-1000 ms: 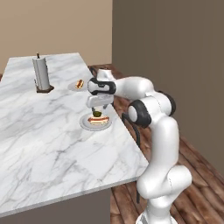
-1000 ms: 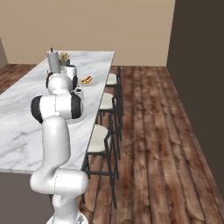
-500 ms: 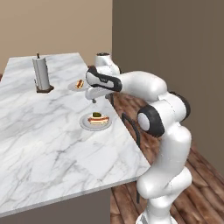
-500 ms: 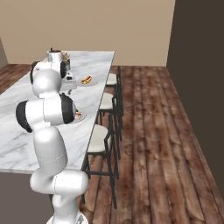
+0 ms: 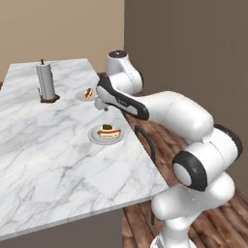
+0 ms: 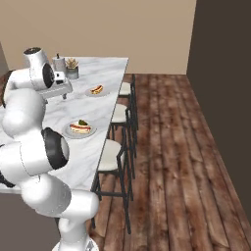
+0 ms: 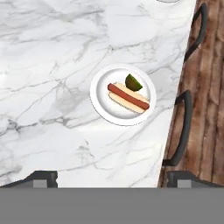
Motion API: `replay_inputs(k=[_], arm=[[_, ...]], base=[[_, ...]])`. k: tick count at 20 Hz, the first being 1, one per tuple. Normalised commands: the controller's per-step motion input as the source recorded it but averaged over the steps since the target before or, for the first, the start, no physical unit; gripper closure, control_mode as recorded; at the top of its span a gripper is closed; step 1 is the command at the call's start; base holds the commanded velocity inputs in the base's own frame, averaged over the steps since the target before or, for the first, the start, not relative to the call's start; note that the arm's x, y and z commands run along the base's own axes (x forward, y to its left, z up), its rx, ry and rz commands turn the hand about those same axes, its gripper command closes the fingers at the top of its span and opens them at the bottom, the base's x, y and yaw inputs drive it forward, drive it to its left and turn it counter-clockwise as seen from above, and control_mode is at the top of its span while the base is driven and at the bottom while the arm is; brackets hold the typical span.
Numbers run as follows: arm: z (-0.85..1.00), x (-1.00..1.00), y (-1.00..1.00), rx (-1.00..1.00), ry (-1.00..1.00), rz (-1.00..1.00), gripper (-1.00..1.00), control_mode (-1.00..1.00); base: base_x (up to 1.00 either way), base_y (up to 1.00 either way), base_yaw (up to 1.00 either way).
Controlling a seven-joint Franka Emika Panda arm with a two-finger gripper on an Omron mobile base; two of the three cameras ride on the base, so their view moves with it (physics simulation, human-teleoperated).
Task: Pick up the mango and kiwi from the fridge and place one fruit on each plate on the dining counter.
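The jaws stand wide open, holding nothing. Below them on the marble table (image 7: 52,52), the kiwi (image 7: 133,82) lies on a plate (image 7: 101,105), touching its hot dog (image 7: 127,97).

- The dining counter (image 6: 105,98) runs away from the camera, with stools (image 6: 113,149) along its right edge.
- The near plate (image 6: 66,132) holds a hot dog (image 6: 79,128) and the kiwi (image 6: 83,122).
- The far plate (image 6: 89,92) holds a hot dog (image 6: 97,89).
- The gripper (image 6: 64,96) hangs above the counter on the robot's side of the near plate.
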Motion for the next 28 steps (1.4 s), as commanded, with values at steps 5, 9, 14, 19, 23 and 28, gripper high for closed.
replay_inputs(k=[5,9,14,19,23,28], arm=[[0.59,-0.95,-0.01,0.02,-0.20,0.00,-1.00,-1.00],[0.32,-0.97,-0.11,0.10,-0.16,0.00,-1.00,-1.00],[0.19,-0.94,-0.06,0.11,-0.14,0.00,-1.00,-1.00],[0.04,-0.35,0.00,0.05,-0.03,0.00,-1.00,1.00],[0.00,0.00,0.00,0.00,0.00,0.00,-1.00,1.00],[0.00,0.00,0.00,0.00,0.00,0.00,-1.00,1.00]], base=[[0.00,0.00,0.00],[0.00,0.00,0.00],[0.00,0.00,0.00],[-0.60,0.02,0.00],[-1.00,0.62,0.30],[-0.66,0.80,0.61]])
